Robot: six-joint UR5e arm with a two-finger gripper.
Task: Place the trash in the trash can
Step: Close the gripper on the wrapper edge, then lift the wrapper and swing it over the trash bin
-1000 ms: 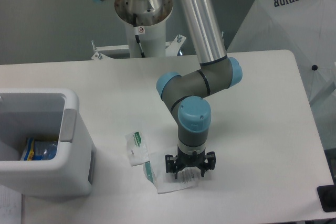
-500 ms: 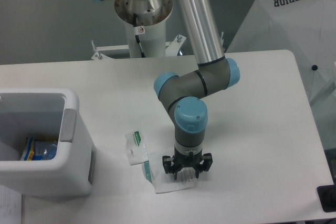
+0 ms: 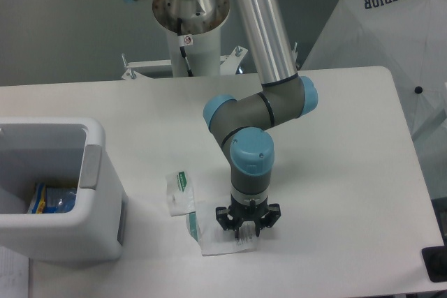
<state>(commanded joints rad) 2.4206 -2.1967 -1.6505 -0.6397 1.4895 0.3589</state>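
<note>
- Near the table's front edge, your gripper pressed down onto a wrapper; whether its fingers had clenched, you couldn't tell.
- Second wrapper lay just beside.
- Trash can stood left.

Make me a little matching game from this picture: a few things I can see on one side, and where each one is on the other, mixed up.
Things:
1. hand
2. blue litter
3. smaller wrapper
4. trash can

Places:
A. lying inside the bin
B. standing at the table's left edge
C. down on the larger wrapper near the front of the table
D. flat on the table between the bin and the arm

Pairs: 1-C, 2-A, 3-D, 4-B
</note>
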